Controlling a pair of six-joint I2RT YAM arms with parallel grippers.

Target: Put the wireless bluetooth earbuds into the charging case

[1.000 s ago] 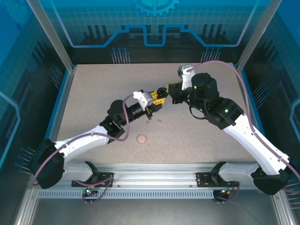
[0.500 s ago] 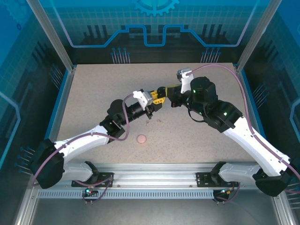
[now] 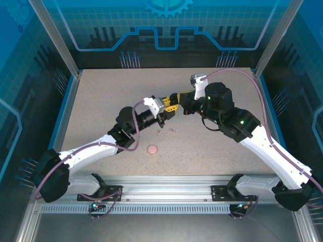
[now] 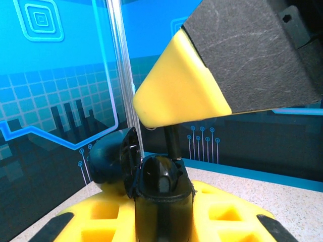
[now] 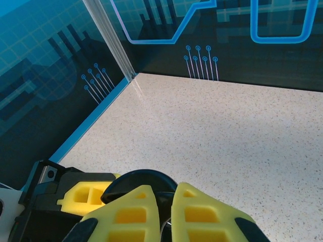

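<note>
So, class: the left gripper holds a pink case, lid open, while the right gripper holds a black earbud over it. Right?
No: the case in the left gripper is black, not pink, as the left wrist view shows; the right gripper does hold a black earbud over it.

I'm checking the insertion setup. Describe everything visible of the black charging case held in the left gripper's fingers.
The glossy black, round, plastic-looking charging case stands upright, clamped between the left gripper's yellow fingers above the table. Its hinged lid hangs open leftward. A thin black earbud stem rises from its open top to the right gripper's yellow fingers.
</note>
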